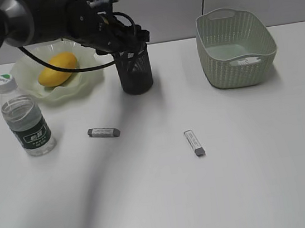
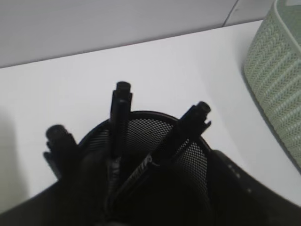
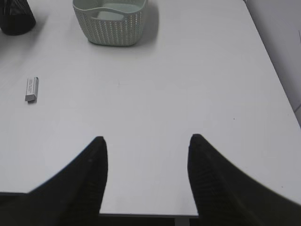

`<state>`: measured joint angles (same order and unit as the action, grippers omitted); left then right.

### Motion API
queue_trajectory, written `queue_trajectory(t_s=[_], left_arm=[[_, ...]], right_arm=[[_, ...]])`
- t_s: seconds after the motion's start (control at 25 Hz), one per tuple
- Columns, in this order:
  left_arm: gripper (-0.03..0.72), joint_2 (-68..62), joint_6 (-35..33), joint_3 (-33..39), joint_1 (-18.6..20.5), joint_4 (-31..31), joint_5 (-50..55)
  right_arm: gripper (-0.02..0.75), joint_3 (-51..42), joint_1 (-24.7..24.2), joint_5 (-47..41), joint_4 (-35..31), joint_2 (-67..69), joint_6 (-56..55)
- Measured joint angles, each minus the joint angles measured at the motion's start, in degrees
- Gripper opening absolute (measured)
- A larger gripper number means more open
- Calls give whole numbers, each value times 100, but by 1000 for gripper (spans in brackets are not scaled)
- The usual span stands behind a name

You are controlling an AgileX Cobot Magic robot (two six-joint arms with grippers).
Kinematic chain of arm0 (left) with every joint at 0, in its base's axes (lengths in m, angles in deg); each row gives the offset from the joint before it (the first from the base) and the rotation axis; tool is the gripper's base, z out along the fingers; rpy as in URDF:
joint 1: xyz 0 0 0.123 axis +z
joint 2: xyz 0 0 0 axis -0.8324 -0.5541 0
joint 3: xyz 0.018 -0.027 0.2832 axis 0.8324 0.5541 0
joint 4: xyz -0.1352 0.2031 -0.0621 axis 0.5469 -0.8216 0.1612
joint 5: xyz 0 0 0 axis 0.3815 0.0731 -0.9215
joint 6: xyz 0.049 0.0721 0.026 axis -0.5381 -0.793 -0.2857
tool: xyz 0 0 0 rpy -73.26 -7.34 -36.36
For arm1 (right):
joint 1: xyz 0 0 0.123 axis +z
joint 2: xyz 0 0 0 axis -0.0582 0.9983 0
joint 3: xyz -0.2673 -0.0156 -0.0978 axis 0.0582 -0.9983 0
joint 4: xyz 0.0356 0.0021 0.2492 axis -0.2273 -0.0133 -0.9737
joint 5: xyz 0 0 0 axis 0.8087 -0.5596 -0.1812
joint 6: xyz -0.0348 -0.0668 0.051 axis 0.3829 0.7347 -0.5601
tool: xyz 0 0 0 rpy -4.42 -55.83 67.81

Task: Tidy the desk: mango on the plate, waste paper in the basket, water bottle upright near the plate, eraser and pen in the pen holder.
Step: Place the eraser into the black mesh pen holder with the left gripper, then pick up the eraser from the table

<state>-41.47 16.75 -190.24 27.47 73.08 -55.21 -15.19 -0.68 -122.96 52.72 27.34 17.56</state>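
The left gripper (image 1: 123, 39) hangs directly over the pen holder (image 1: 135, 71) at the back of the white bench (image 1: 234, 182), its jaws standing apart around the cup's rim. Inside the mesh cup three black pens (image 2: 181, 134) lean upright, free of the jaws. To the left, the mango (image 1: 58, 69) lies on the ruffled green plate (image 1: 89, 83), and the water bottle (image 1: 24, 117) stands upright in front of the plate. Two grey erasers remain on the bench: one (image 1: 104, 133) lies in front of the pen holder, the other (image 1: 194, 143) nearer the middle, well apart from either arm. The basket (image 1: 236, 47) sits at the back right. The right gripper (image 3: 146, 155) hovers over bare bench at the near edge, jaws apart and holding nothing.
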Motion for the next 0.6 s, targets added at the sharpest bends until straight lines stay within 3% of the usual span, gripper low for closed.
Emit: queue_trajectory(t_s=[0.28,0.6], left_arm=[[525,182,-2,0,6,-5,209],[445,385,-2,0,-84,55,301]], right_arm=[[438,0,0,0,0,0,0],[438,0,0,0,0,0,0]])
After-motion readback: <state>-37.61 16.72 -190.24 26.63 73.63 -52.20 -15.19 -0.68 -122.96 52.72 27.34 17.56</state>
